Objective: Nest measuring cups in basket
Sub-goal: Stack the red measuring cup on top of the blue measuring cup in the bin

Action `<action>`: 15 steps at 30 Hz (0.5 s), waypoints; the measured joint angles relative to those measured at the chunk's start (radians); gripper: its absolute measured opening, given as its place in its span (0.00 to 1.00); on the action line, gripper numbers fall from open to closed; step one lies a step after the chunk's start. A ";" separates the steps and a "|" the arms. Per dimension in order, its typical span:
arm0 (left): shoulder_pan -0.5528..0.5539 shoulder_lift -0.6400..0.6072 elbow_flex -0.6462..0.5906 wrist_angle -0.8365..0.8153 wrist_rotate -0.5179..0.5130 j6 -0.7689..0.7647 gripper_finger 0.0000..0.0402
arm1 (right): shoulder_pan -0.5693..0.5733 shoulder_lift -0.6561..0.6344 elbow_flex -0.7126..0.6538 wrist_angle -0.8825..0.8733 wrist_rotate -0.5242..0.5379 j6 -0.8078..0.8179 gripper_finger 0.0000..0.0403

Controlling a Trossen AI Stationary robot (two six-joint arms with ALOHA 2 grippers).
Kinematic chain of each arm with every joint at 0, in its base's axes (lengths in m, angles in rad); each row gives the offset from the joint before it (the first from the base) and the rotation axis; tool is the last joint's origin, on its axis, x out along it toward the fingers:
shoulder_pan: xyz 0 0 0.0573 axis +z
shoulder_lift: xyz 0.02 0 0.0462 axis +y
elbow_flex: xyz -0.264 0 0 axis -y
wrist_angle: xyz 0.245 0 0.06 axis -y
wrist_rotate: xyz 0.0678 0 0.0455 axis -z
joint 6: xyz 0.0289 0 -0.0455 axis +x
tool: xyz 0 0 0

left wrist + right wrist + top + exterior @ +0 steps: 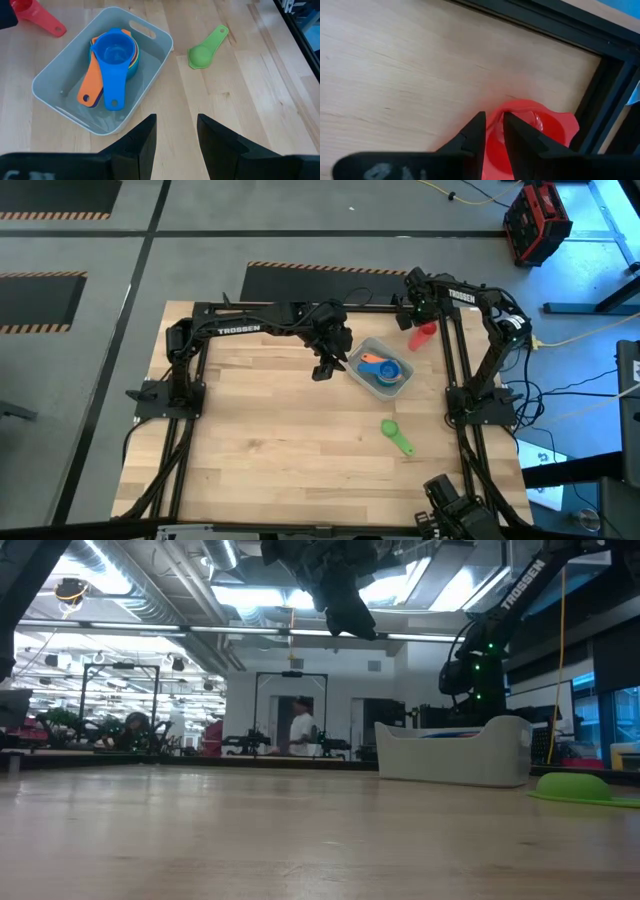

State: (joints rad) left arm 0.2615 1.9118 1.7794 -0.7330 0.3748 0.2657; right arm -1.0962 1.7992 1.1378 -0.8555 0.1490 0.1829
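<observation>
The pale grey basket (pixel 362 350) stands right of the table's middle and holds nested measuring cups, the blue one (pixel 114 52) on top and an orange handle (pixel 90 82) beside it. The basket also shows in the low view (pixel 455 755). A green cup (pixel 396 436) lies bowl down on the table, nearer than the basket. My left gripper (pixel 176 120) is open and empty, raised above the table just left of the basket (pixel 322 370). My right gripper (pixel 492 122) is part open at a red cup (pixel 424 335) at the far right of the table. My right gripper is astride the red cup's bowl wall (pixel 495 132), one finger outside the bowl and the other over its hollow. The fingers come from above, pointing down. The handle (pixel 52 27) sticks out toward the basket. Whether the cup is clear of the table I cannot tell.
A black frame rail (pixel 600 65) runs close beside the red cup along the table's far and right edges. Bare wood lies left of and nearer than the basket (pixel 270 430). People and other rigs show in the room beyond (pixel 300 725).
</observation>
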 joint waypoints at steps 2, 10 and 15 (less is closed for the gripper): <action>0.000 0.000 0.000 0.000 0.000 0.000 0.33 | 0.000 0.000 0.000 0.000 0.000 0.006 0.18; 0.000 0.000 0.000 0.000 0.000 0.004 0.33 | 0.000 0.000 0.000 0.001 0.016 0.026 0.17; 0.000 0.000 0.000 0.000 0.000 0.007 0.33 | 0.000 0.000 0.000 -0.001 0.016 0.025 0.12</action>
State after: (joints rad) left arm 0.2613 1.9118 1.7794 -0.7330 0.3748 0.2726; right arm -1.0962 1.7996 1.1378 -0.8561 0.1646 0.2083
